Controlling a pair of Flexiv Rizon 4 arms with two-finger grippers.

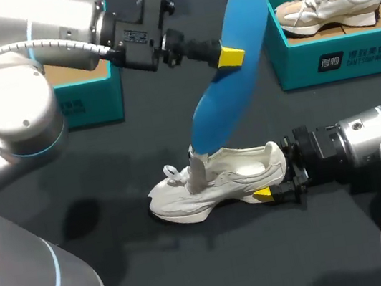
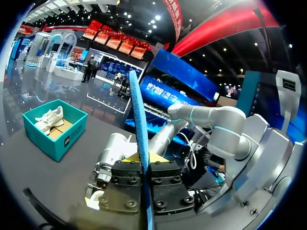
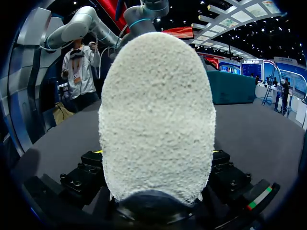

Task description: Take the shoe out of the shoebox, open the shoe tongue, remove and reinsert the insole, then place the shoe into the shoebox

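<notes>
A white shoe point(image 1: 218, 182) lies on the dark table, toe to the left, its grey tongue point(image 1: 197, 174) pulled upright. My right gripper point(image 1: 283, 175) straddles the heel from the right and is shut on it. In the right wrist view the pale heel point(image 3: 158, 115) fills the space between the black fingers point(image 3: 88, 167). My left gripper point(image 1: 231, 57) is shut on a blue insole point(image 1: 233, 71), which hangs slanted with its lower end at the shoe's opening. The left wrist view shows the insole point(image 2: 139, 120) edge-on, clamped in that gripper point(image 2: 145, 165).
A teal shoebox point(image 1: 337, 61) at the back right holds a second beige-and-white shoe point(image 1: 328, 5). Another teal box point(image 1: 89, 101) stands at the back left, under my left arm. The box with the shoe point(image 2: 72, 136) also shows in the left wrist view.
</notes>
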